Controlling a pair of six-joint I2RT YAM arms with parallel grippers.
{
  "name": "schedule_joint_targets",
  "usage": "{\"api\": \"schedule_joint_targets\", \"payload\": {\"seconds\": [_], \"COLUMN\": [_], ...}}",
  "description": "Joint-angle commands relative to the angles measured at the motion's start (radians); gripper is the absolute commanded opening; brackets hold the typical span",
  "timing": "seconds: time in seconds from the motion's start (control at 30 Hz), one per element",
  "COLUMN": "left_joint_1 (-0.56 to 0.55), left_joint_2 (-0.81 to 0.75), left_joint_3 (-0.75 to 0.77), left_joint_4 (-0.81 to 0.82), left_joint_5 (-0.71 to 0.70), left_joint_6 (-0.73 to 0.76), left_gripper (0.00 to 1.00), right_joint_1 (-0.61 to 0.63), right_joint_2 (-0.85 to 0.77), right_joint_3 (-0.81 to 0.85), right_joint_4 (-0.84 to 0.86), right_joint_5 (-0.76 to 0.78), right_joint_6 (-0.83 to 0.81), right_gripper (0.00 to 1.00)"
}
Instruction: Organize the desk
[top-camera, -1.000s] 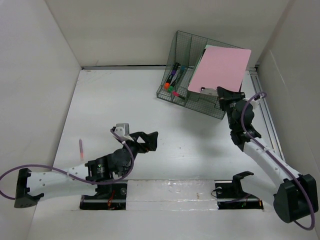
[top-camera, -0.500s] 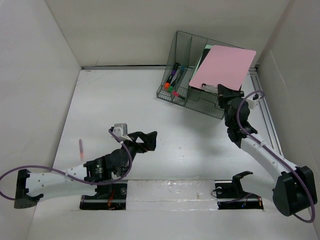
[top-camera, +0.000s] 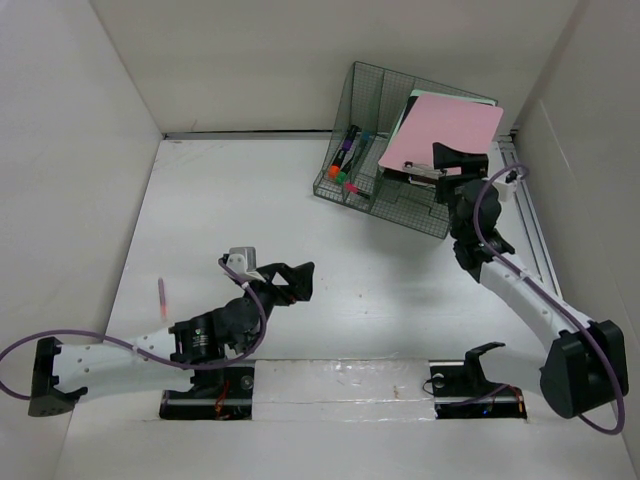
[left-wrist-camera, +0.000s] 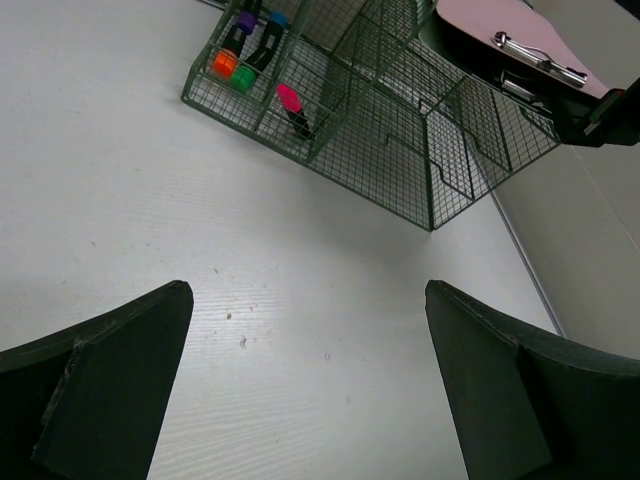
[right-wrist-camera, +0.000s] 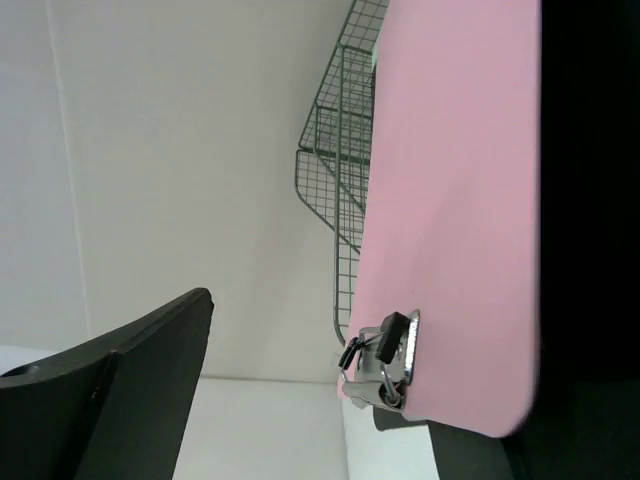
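The desk (top-camera: 250, 220) is a white tabletop between white walls. A pink clipboard (top-camera: 445, 135) leans in the dark green wire rack (top-camera: 390, 195) at the back right. My right gripper (top-camera: 455, 165) stands open at the clipboard's near edge. In the right wrist view the clipboard (right-wrist-camera: 450, 180) lies against the right finger, its metal clip (right-wrist-camera: 385, 355) sits between the jaws, and the left finger (right-wrist-camera: 150, 360) stands well apart from it. My left gripper (top-camera: 300, 280) hovers open over bare desk (left-wrist-camera: 300, 250) with nothing between its fingers (left-wrist-camera: 110, 370).
Several coloured markers (top-camera: 345, 165) stand in the rack's left compartments (left-wrist-camera: 240, 60). A thin pink pen (top-camera: 161, 297) lies near the desk's left wall. A rail (top-camera: 535, 240) runs along the right edge. The arm bases (top-camera: 340, 385) occupy the near edge.
My right gripper opened and let go of the pink clipboard, which has settled lower and further back into the rack. The right arm reached forward. The left arm has not moved.
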Motion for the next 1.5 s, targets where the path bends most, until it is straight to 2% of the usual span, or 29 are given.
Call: {"api": "schedule_joint_targets", "payload": {"seconds": [0.0, 0.13, 0.33, 0.57, 0.6, 0.63, 0.77, 0.83, 1.0, 1.07, 1.27, 1.47], "left_joint_1": [0.000, 0.000, 0.000, 0.000, 0.000, 0.000, 0.000, 0.000, 0.000, 0.000, 0.000, 0.000], "left_joint_2": [0.005, 0.001, 0.004, 0.034, 0.040, 0.040, 0.044, 0.044, 0.038, 0.040, 0.038, 0.015], "left_joint_3": [-0.011, 0.003, 0.037, 0.083, 0.087, 0.087, 0.100, 0.101, 0.100, 0.097, 0.097, 0.087], "left_joint_4": [0.031, 0.016, -0.004, -0.056, -0.052, -0.052, -0.044, -0.033, -0.026, -0.023, -0.036, -0.032], "left_joint_5": [-0.028, -0.032, -0.017, -0.046, -0.043, -0.043, -0.026, -0.017, -0.008, 0.001, 0.013, 0.041], "left_joint_6": [0.007, 0.007, 0.007, -0.019, -0.013, -0.013, -0.008, 0.001, 0.010, 0.015, 0.007, 0.002], "left_gripper": [0.99, 0.99, 0.99, 0.99, 0.99, 0.99, 0.99, 0.99, 0.99, 0.99, 0.99, 0.99], "right_joint_1": [-0.010, -0.010, -0.019, -0.019, -0.042, -0.042, -0.042, -0.042, -0.042, -0.042, -0.042, -0.022], "right_joint_2": [-0.052, -0.110, -0.160, -0.175, -0.140, -0.140, -0.013, 0.069, 0.112, 0.098, 0.054, 0.022], "right_joint_3": [0.043, 0.032, 0.049, 0.040, 0.128, 0.129, 0.320, 0.433, 0.538, 0.534, 0.394, 0.458], "right_joint_4": [-0.014, -0.075, -0.181, -0.229, -0.300, -0.301, -0.402, -0.552, -0.693, -0.733, -0.695, -0.865], "right_joint_5": [-0.018, 0.013, 0.027, 0.010, -0.039, -0.039, -0.070, -0.073, -0.042, -0.002, -0.010, 0.063], "right_joint_6": [-0.058, -0.100, -0.158, -0.195, -0.244, -0.244, -0.342, -0.393, -0.525, -0.531, -0.525, -0.556], "right_gripper": [0.84, 1.00, 1.00, 1.00, 1.00, 1.00, 1.00, 1.00, 1.00, 1.00, 1.00, 1.00]}}
